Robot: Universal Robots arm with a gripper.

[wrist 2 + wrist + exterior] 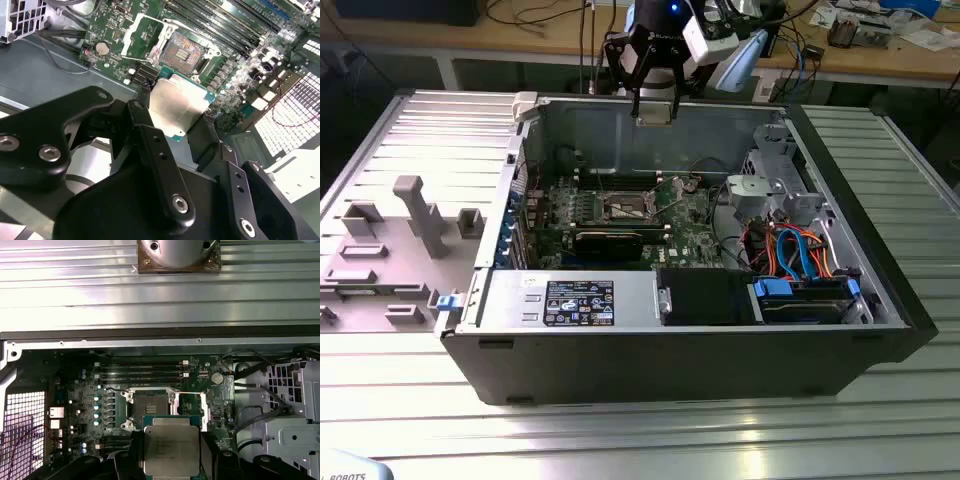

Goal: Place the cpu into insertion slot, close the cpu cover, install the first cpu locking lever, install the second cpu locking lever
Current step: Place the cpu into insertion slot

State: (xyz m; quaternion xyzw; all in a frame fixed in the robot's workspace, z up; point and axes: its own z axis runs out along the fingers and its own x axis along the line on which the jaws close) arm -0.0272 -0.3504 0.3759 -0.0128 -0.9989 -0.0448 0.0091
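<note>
Over the green motherboard (80, 387), the tool (655, 108) clamps the cpu (171, 447), clear of the insertion slot (150, 404).

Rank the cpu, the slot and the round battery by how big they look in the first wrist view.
1. cpu: looks largest, but it is nearest the camera, so its lead over the slot is unsure.
2. slot: partly hidden behind the cpu.
3. round battery: clearly smallest.
</note>
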